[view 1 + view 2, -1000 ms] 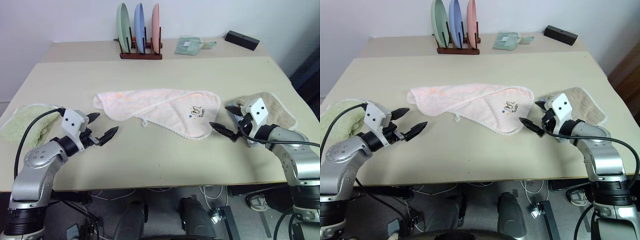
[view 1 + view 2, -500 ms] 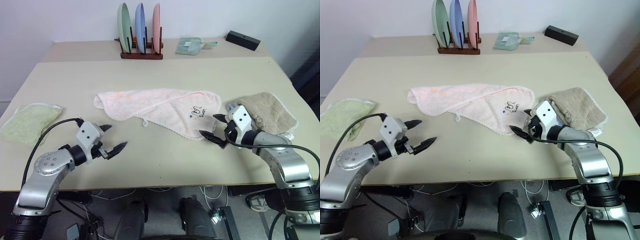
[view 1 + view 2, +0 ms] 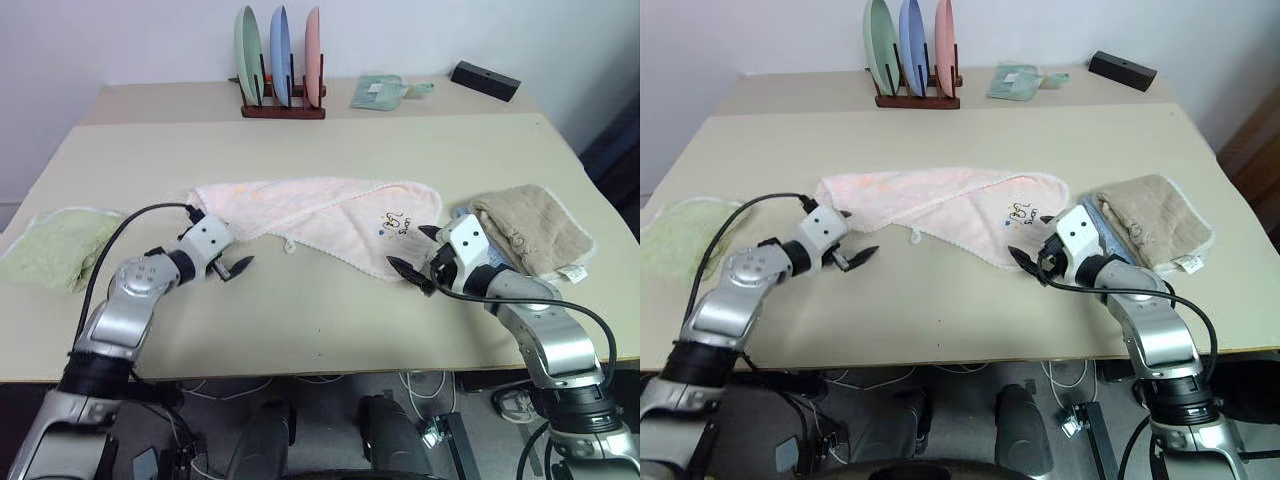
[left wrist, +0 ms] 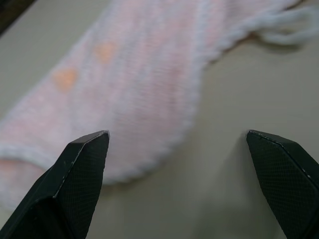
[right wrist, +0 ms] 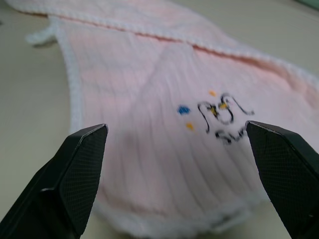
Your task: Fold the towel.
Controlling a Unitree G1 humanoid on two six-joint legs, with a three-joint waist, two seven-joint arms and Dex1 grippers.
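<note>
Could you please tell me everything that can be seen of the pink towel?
The pink towel is pale terry cloth with a white stitched edge, a small dark printed motif near its right corner and a tiny white loop on the near edge. It lies loosely folded over itself on the table, between a green and a beige towel. The open left tool and open right tool sit at its two ends, not gripping it.

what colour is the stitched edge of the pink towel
White, running round the pale pink towel; it shows best in the right wrist view.
</note>
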